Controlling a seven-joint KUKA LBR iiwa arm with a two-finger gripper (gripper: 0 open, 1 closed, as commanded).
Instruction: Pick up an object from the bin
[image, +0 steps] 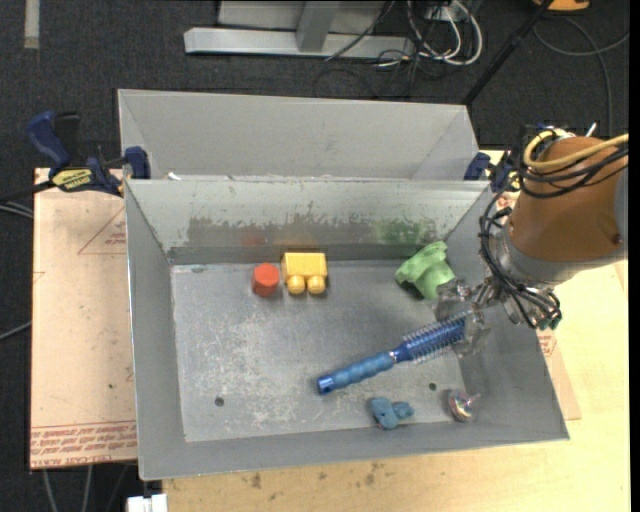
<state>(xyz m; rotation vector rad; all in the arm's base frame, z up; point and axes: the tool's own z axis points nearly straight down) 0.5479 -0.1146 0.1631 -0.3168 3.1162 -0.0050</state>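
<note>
Blue brush (388, 361) slanting across bin (250, 390), bristle end at fingers (466, 322) — whether closed, cannot tell

The tool (468, 322) sits low in the bin (262, 372) near its right edge, at the bristle end of a blue brush (385, 362) that lies slanted across the floor. A green piece (424, 268) lies just behind. A red cylinder (265, 279) and a yellow block (305, 271) sit side by side along the far edge. A small blue piece (389, 411) and a small round grey thing (460, 405) lie by the near edge.
</note>
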